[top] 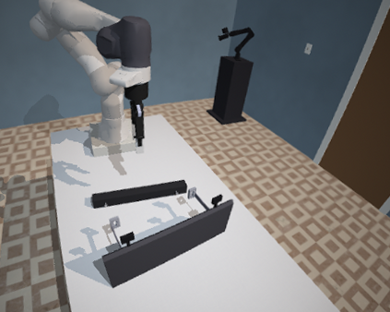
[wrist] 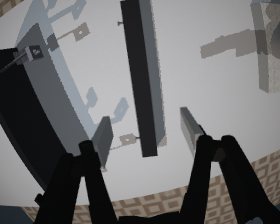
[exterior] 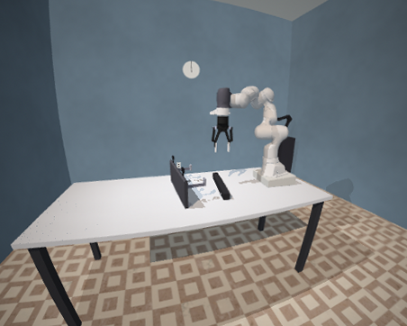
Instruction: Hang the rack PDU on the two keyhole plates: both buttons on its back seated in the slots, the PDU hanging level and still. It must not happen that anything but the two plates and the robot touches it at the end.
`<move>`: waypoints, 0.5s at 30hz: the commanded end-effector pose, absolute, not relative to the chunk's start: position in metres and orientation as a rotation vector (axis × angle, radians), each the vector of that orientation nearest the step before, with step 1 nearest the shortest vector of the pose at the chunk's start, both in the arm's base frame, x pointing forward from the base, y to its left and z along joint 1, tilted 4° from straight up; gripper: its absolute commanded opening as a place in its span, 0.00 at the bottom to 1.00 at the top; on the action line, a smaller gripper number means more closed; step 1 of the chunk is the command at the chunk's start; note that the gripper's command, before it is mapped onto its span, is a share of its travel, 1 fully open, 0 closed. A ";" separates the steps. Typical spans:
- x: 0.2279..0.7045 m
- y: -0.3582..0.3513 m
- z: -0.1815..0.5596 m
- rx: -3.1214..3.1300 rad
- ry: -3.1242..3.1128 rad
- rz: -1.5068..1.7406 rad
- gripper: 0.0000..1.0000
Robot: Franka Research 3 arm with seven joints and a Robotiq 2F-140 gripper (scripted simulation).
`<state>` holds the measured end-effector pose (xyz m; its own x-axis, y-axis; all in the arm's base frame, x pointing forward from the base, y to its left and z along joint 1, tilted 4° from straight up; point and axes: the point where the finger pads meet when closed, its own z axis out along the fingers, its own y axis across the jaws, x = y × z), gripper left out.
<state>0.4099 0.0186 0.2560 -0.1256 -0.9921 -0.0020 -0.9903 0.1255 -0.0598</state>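
Observation:
The rack PDU [top: 139, 193] is a long black bar lying flat on the white table, beside the dark upright backboard [top: 166, 243]. Two small grey keyhole plates [top: 192, 193] [top: 114, 222] stand on thin arms off the backboard, facing the PDU. My gripper [top: 139, 145] hangs high above the table near the robot base, partly open and empty. In the exterior view the gripper [exterior: 221, 147] is well above the PDU [exterior: 221, 185]. In the wrist view the fingers frame the near end of the PDU [wrist: 143, 75] far below, with the backboard [wrist: 28, 110] to the left.
The robot base [top: 111, 144] stands at the far end of the table. A black pedestal with a small arm [top: 232, 90] stands on the floor beyond the table. The table edges run close on both sides of the backboard.

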 end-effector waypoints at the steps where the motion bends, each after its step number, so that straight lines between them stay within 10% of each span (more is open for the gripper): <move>1: 0.414 0.019 0.241 -2.045 2.319 -0.074 0.55; 15: 0.420 0.020 0.164 -2.045 2.319 -0.074 0.55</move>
<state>0.4068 0.0142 0.1758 -0.1180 -0.9930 0.0111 -0.9924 0.1175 -0.0378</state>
